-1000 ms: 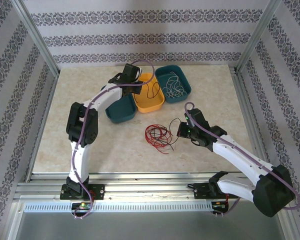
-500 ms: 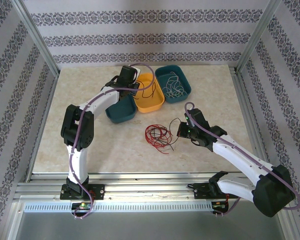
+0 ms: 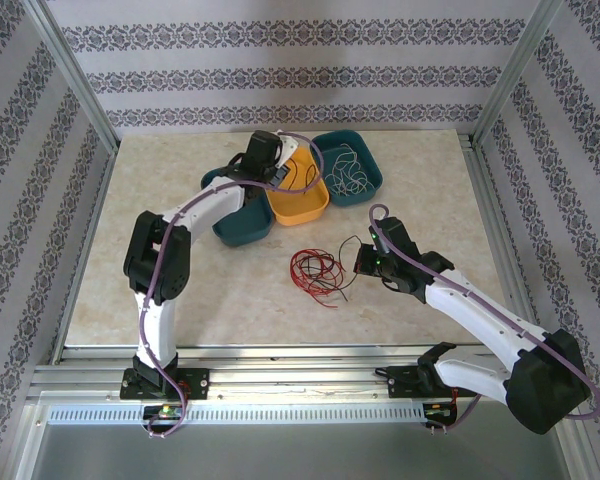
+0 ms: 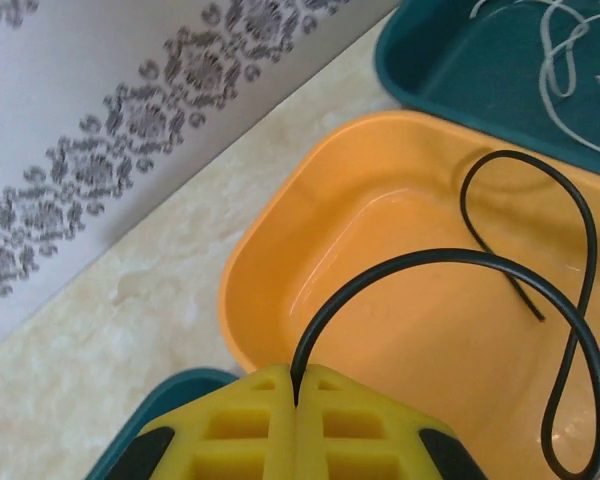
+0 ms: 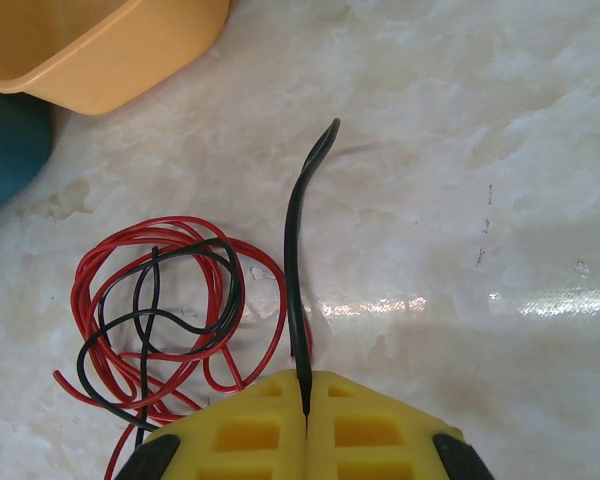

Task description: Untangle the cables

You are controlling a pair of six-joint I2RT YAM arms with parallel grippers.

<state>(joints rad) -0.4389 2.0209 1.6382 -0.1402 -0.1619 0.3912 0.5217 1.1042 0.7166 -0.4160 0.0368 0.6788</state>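
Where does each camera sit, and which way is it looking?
Top external: high behind the arms, looking down at the table; both arms show.
Left wrist: on the left arm, looking down into the yellow tray; the left gripper pinches a black cable.
Right wrist: low over the table, facing the red cable; the right gripper pinches a second black cable.
Shared: both wrist views catch the yellow tray.

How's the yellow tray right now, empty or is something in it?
Not empty: a black cable loops down into the yellow tray, with its near end pinched in the shut left gripper.
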